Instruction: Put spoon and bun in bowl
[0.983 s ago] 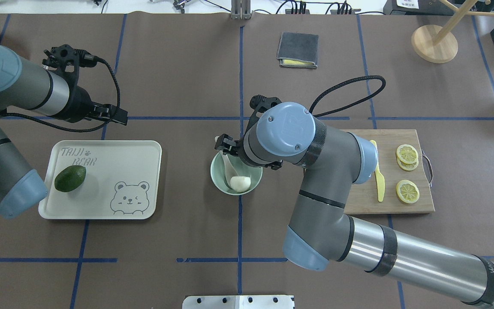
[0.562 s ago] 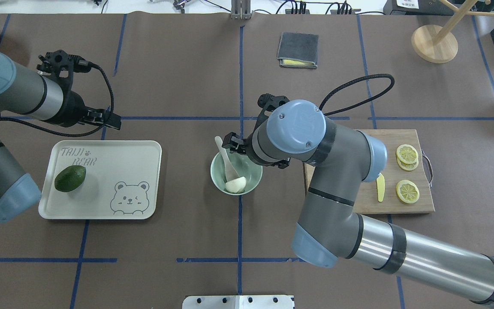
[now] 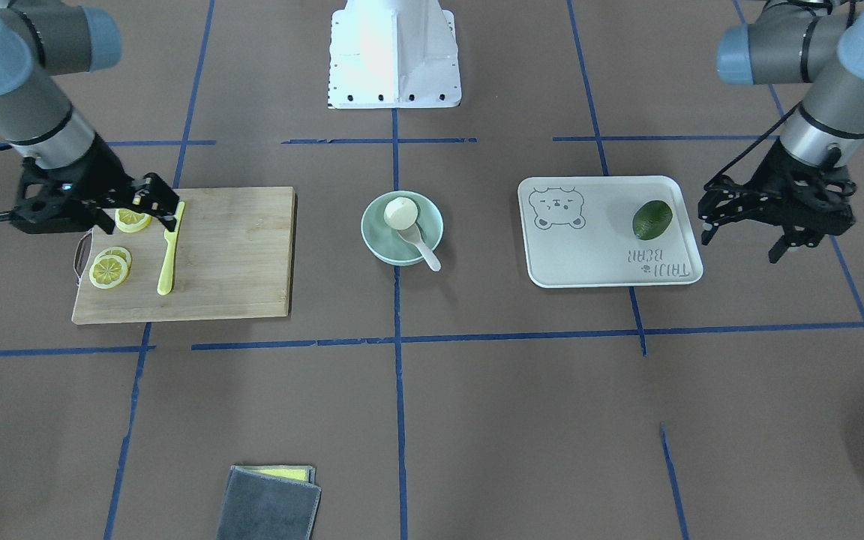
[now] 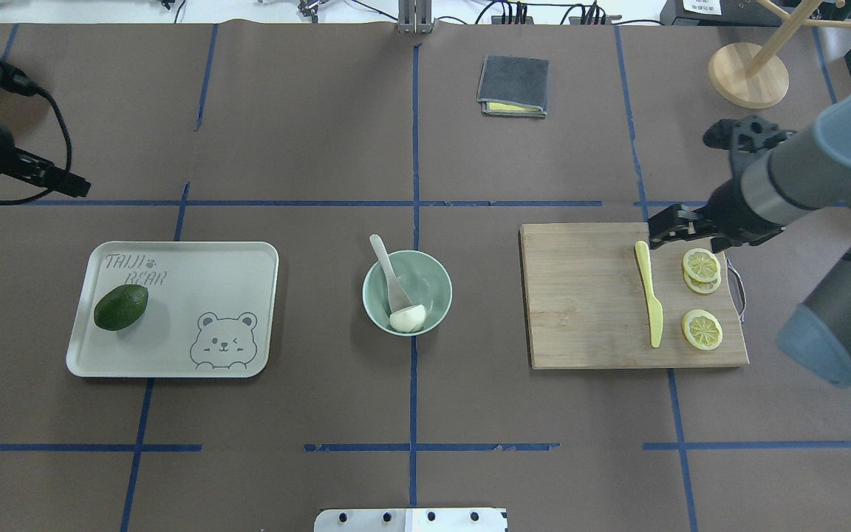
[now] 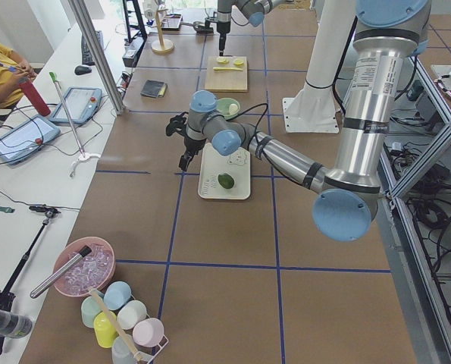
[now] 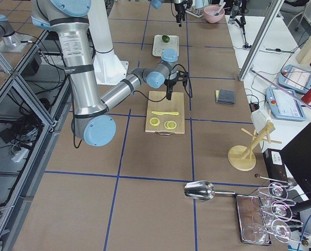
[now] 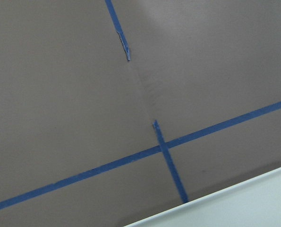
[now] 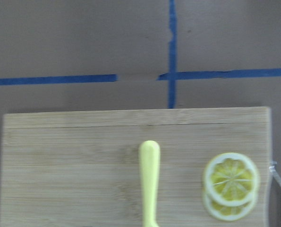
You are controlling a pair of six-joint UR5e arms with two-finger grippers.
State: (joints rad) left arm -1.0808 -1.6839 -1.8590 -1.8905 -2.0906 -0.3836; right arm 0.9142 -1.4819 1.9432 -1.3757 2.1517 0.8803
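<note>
Two for two here: the spoon (image 4: 388,272) and the bun (image 4: 408,318) are both sitting in the mint-green bowl (image 4: 436,284), pretty much dead centre of the worktop (image 4: 307,133). Going by the overhead view, the bun is tucked against the bowl's wall at about 6 o'clock. The spoon's scoop is down inside touching the bun, and its handle leans out over the rim at roughly 11 o'clock.

Neither arm is anywhere near it. The right end effector (image 4: 663,226) hangs over the 12 o'clock edge of the wooden cutting board (image 4: 580,295), just above the handle end of the yellow plastic knife (image 4: 651,295). Its fingers look parted with nothing between them. The board lies at 3 o'clock from the bowl, well apart from it, with the lemon slices (image 4: 702,329) lying on the knife's 3 o'clock side.

The left end effector (image 3: 739,247) is off past the pale tray (image 4: 233,258), up around 10 o'clock from it in the overhead view. Its fingers are spread wide and empty too. The tray lies at 9 o'clock from the bowl and has an avocado (image 4: 121,307) on its 9 o'clock side. A folded grey cloth (image 4: 513,86) lies out at about 1 o'clock from the bowl, far off.
</note>
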